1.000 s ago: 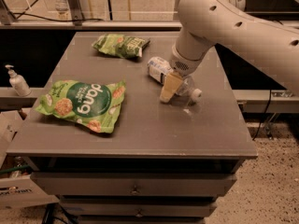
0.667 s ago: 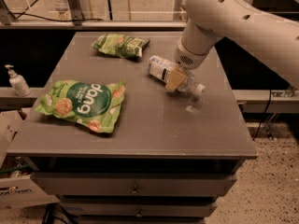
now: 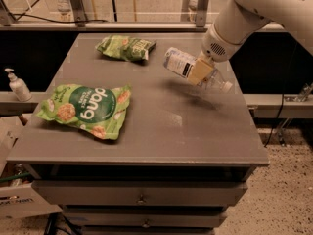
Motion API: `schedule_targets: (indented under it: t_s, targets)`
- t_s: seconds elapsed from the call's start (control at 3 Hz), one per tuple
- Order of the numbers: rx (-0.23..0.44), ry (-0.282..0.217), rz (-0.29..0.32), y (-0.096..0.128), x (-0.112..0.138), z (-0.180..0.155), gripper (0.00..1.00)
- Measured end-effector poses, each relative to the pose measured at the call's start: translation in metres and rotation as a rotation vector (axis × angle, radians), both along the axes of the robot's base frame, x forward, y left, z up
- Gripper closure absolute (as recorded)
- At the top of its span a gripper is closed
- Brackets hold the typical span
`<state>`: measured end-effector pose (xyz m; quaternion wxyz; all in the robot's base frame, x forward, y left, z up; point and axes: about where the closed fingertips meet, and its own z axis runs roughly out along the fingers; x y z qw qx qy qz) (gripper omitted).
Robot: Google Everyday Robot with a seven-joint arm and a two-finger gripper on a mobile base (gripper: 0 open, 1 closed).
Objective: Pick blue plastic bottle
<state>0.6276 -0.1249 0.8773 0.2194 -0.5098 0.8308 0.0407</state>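
Observation:
The blue plastic bottle point(image 3: 188, 68) is clear with a white-and-blue label and a white cap at its lower right end point(image 3: 227, 88). It hangs tilted in the air above the right part of the grey table point(image 3: 161, 126), casting a shadow below. My gripper point(image 3: 200, 72) is shut on the bottle's middle, with a tan finger point(image 3: 199, 72) across it. The white arm point(image 3: 234, 28) comes in from the upper right.
A large green snack bag point(image 3: 85, 110) lies at the table's left. A smaller green bag point(image 3: 124, 48) lies at the back. A small white pump-dispenser bottle point(image 3: 17, 85) stands on a ledge to the left. Drawers point(image 3: 142, 197) sit below the tabletop.
The bottle was lying on the table under my gripper; now it is lifted off the surface and carried slightly up and right in the shut gripper.

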Motion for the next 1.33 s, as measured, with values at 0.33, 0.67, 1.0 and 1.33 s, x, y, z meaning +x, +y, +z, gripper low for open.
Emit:
schedule_targets:
  t_s: [0.33, 0.67, 1.0, 1.33]
  targets:
    - [0.099, -0.002, -0.002, -0.006, -0.007, 0.029, 1.00]
    - [0.217, -0.015, 0.018, -0.006, -0.015, 0.067, 1.00]
    - [0.247, -0.023, 0.025, -0.001, -0.016, 0.077, 1.00]
    - [0.247, -0.023, 0.025, -0.001, -0.016, 0.077, 1.00]
